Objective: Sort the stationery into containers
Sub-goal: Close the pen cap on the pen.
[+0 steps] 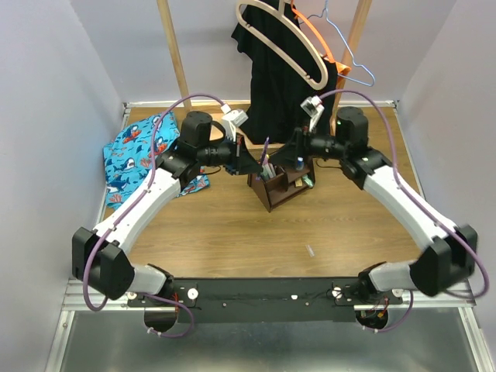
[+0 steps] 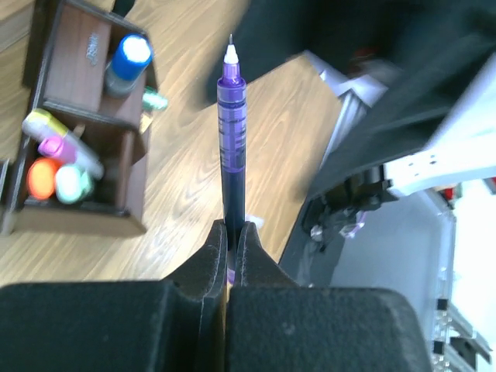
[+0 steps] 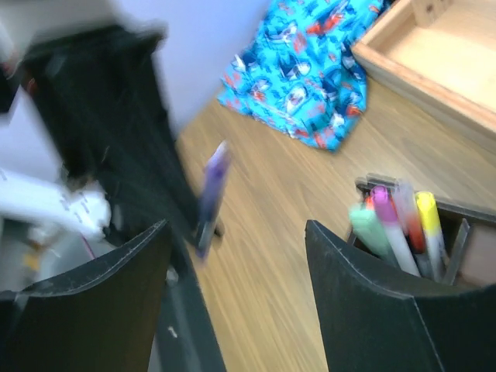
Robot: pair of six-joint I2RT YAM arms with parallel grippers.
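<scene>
Left gripper (image 2: 232,226): clamped on thin purple plastic pen (image 2: 231,132)
Right gripper (image 3: 236,229): wide apart, empty
Risk: the end-held pen may pivot and miss the dark brown wooden organizer (image 2: 85,221)

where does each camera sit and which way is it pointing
Top external: above and behind the bases, looking down on the table; both arms show, reaching to the desk organizer.
Left wrist: on the left arm, looking along the left gripper, shut on the purple pen.
Right wrist: on the right arm, looking past the open right gripper toward the blue patterned cloth.
Shared: all three show pen and organizer.
</scene>
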